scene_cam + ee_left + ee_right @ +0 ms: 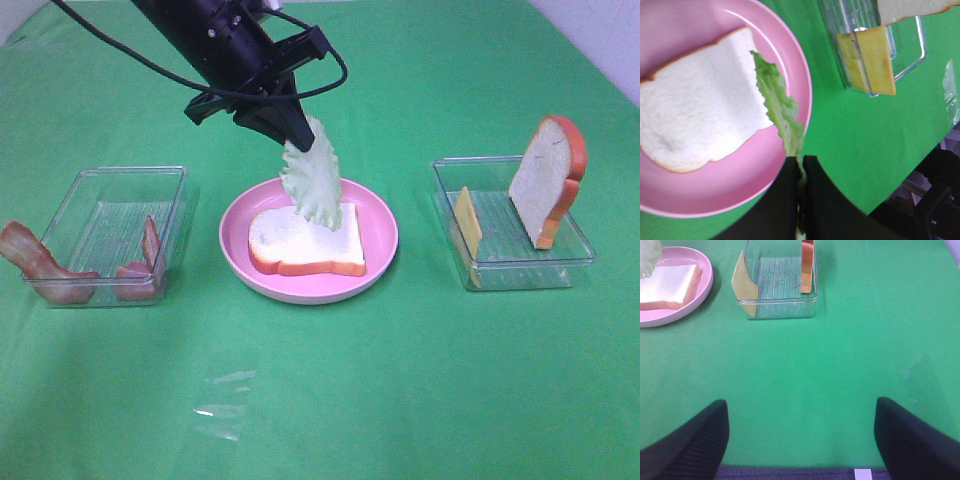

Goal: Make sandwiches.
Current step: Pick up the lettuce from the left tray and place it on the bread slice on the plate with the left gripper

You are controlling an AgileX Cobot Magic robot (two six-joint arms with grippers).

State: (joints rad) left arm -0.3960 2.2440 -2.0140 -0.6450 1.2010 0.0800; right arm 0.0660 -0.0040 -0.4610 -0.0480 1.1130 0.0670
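Left pincer [799, 163], pinched tight on the lettuce leaf [776, 99], dangles it over the plate's [386, 240] bread slice [300, 245] for layering; right pincer [801, 405] gapes empty.

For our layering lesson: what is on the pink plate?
A bread slice lies flat on the plate; lettuce hangs over it from the shut left gripper. Under the bread is hidden.

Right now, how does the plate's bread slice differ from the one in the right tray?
The plate slice lies flat on the pink plate; the tray slice stands on edge in the tray. The left gripper holds lettuce over the plate slice; nothing hangs over the tray slice. Both are white with orange-brown crust.
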